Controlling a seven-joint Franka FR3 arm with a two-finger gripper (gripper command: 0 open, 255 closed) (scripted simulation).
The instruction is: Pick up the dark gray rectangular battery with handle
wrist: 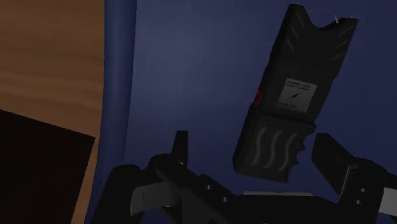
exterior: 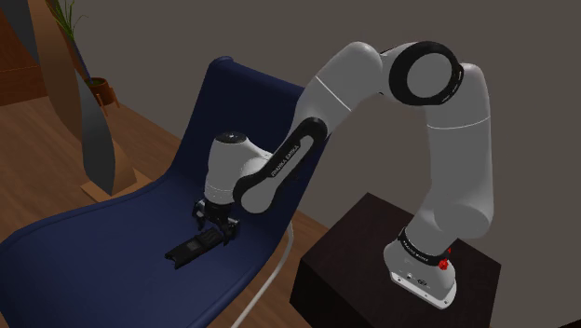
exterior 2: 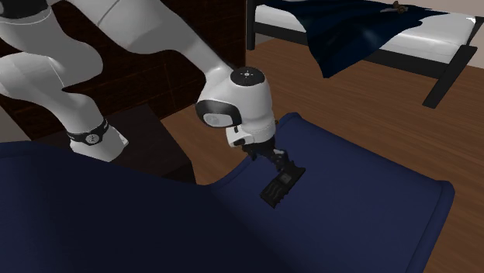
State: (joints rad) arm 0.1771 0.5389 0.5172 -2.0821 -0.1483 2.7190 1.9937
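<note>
The dark grey rectangular battery (exterior: 194, 247) (exterior 2: 280, 185) (wrist: 289, 95) lies flat on the blue chair seat (exterior: 102, 242) (exterior 2: 364, 209). It carries a pale label, and its grip end has wavy ridges. My black gripper (exterior: 216, 224) (exterior 2: 277, 164) (wrist: 254, 141) hangs low over that grip end, pointing down at the seat. In the wrist view the ridged end sits between the two fingers. The fingers stand apart: one finger (wrist: 181, 147) is well clear of the battery, the other (wrist: 334, 159) is close beside it. The gripper is open and holds nothing.
The seat's edge (wrist: 118, 95) runs close beside the gripper, with wooden floor (wrist: 51, 63) below it. The chair's backrest (exterior: 244, 98) rises behind the arm. My dark stand (exterior: 372, 252) is to the shoulder view's right. A bed (exterior 2: 388, 31) stands far off.
</note>
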